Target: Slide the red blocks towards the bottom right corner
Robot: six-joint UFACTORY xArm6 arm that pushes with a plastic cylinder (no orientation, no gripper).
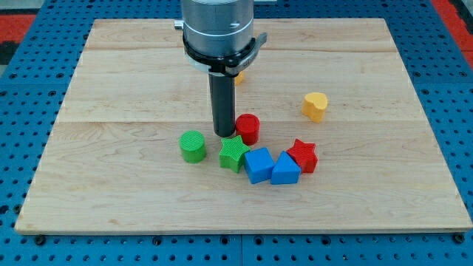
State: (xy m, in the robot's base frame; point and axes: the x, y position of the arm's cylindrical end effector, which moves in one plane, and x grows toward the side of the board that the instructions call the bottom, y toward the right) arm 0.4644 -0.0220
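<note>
My tip (pixel 223 134), a bare rod holding nothing, touches the red cylinder (pixel 248 128) on its left, placed to shove it rightward. The red star (pixel 303 155) sits lower right, against the blue blocks (pixel 271 166).

Board (pixel 111 185): pale wood, visible grain, smooth matt finish.
Green cylinder (pixel 193 145): ridged, matt plastic look.
Rod: dark, matt, down to my tip (pixel 223 134).
Arm housing (pixel 218 26): grey metal, slight sheen.
</note>
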